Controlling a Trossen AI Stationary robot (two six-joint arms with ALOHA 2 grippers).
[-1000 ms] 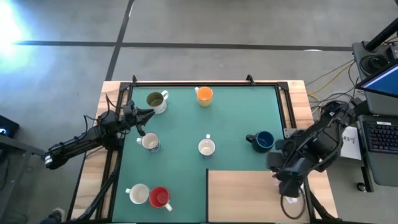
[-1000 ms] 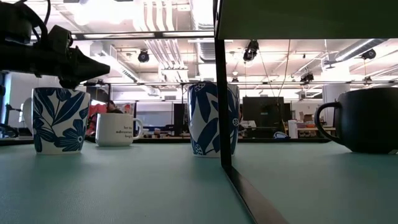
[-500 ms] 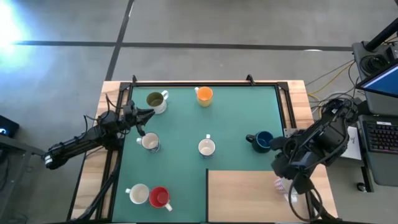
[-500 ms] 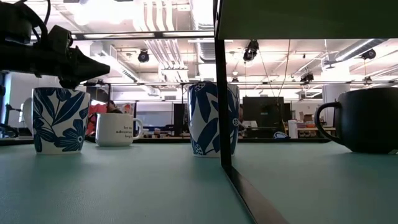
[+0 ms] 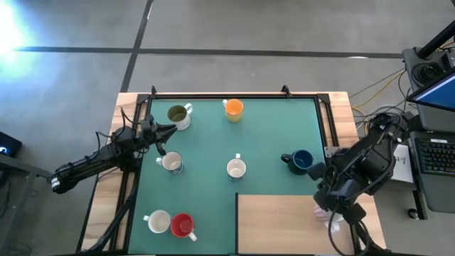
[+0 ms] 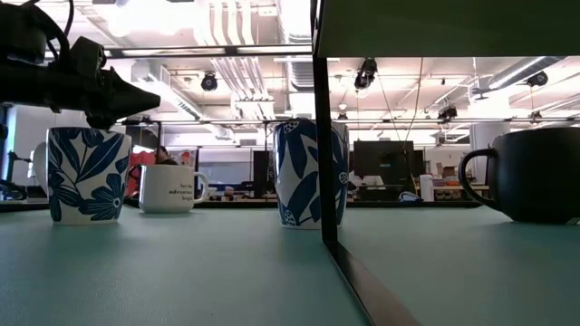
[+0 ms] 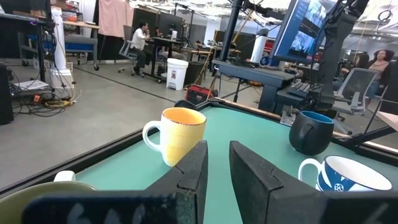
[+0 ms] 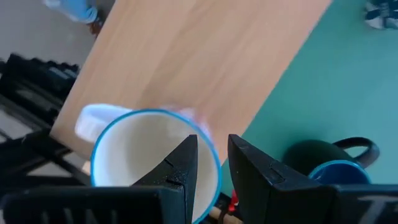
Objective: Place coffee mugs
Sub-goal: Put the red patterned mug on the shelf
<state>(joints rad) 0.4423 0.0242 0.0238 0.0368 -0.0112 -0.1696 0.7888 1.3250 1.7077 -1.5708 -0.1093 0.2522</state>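
Observation:
Seven mugs stand on their bases on the green mat: olive-inside white (image 5: 178, 115), orange (image 5: 233, 109), white (image 5: 171, 163), white (image 5: 236, 168), dark blue (image 5: 300, 161), white (image 5: 158, 222) and red (image 5: 183, 225). My right gripper (image 5: 329, 208) is at the right edge of the wooden board (image 5: 281, 224), narrowly open above an eighth mug, white with a blue rim (image 5: 323, 212). My left gripper (image 5: 169, 130) hangs between the olive-inside mug and a white mug, narrowly open (image 7: 217, 165) and touching nothing. My right gripper hovers above the white mug's rim (image 8: 210, 149), on the side opposite the handle (image 8: 93, 121). Both fingers are above the mug, pointing down. The mug is upright at the board's edge; whether its base touches the board I cannot tell.
The bare wooden board fills the mat's near right corner. Black rails (image 5: 234, 96) frame the mat. The dark blue mug (image 8: 323, 168) stands close to my right gripper. A laptop (image 5: 437, 153) and cables lie beyond the table's right side. Open mat lies between the mugs.
My right gripper has moved slightly right and toward the near edge, over the board's right edge. It has stayed narrowly open, empty. My left arm and the seven mugs on the mat have kept still.

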